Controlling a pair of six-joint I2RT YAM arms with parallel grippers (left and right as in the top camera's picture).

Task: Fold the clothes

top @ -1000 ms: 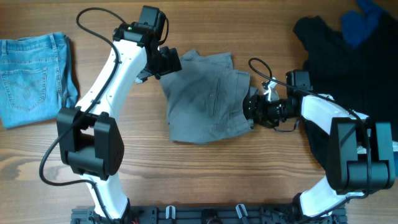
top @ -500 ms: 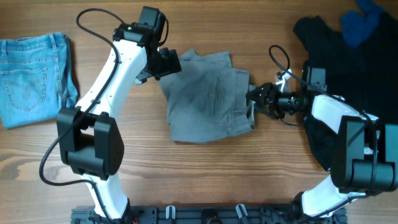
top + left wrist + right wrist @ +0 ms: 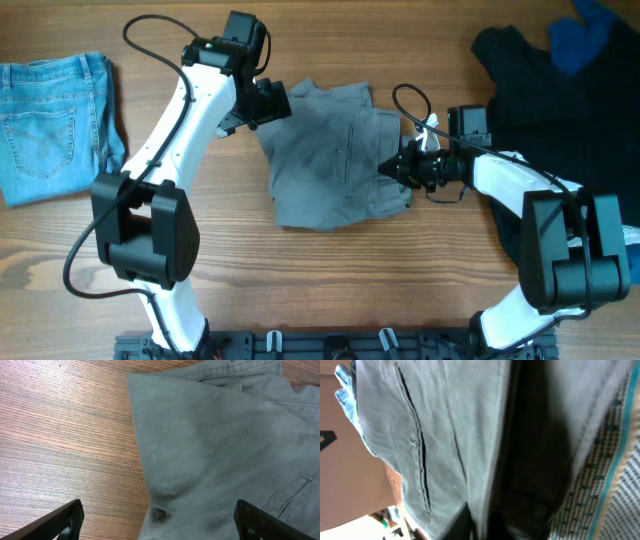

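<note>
The grey trousers [image 3: 330, 160] lie folded in a rough square at mid-table. My left gripper [image 3: 268, 103] hovers open over their top-left corner. In the left wrist view both black fingers [image 3: 67, 517] stand wide apart, with grey cloth [image 3: 225, 450] and bare wood between them and nothing gripped. My right gripper [image 3: 395, 168] is at the trousers' right edge. In the right wrist view it [image 3: 495, 520] is shut on a fold of the grey cloth [image 3: 450, 425]. A stitched pocket slit shows to the left, and the patterned waistband lining [image 3: 605, 500] to the right.
Folded light-blue jeans [image 3: 50, 125] lie at the far left. A black garment pile [image 3: 540, 70] with a blue cloth [image 3: 585, 40] on it fills the back right, under the right arm. A black rail [image 3: 330, 345] runs along the front edge.
The right gripper pulled back to the right off the trousers, then came left again onto their right edge and closed on the cloth. The left arm stayed put.
</note>
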